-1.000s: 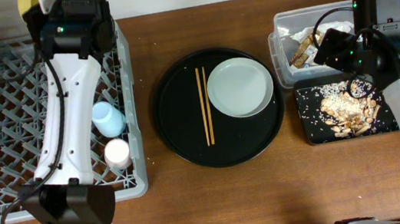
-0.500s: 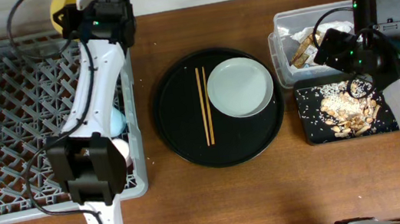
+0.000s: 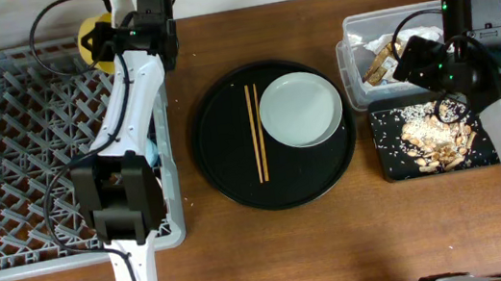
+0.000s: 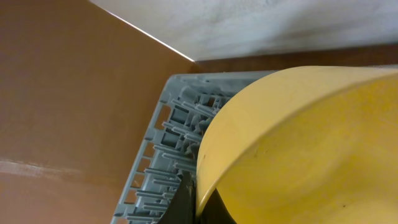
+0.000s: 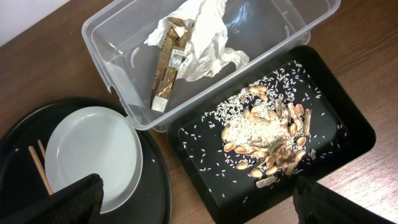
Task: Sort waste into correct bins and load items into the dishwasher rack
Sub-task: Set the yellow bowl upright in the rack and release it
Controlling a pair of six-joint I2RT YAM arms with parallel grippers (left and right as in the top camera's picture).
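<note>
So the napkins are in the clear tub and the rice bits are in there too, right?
Not quite. The napkins are in the clear tub, but the rice bits are not in there with them. They lie in the shallow black tray right beside the tub. The right wrist view shows it best.

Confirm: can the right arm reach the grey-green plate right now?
Probably yes. The right gripper is open and empty above the scrap tray; the plate lies uncovered on the round tray's right side, chopsticks on its far side.
</note>
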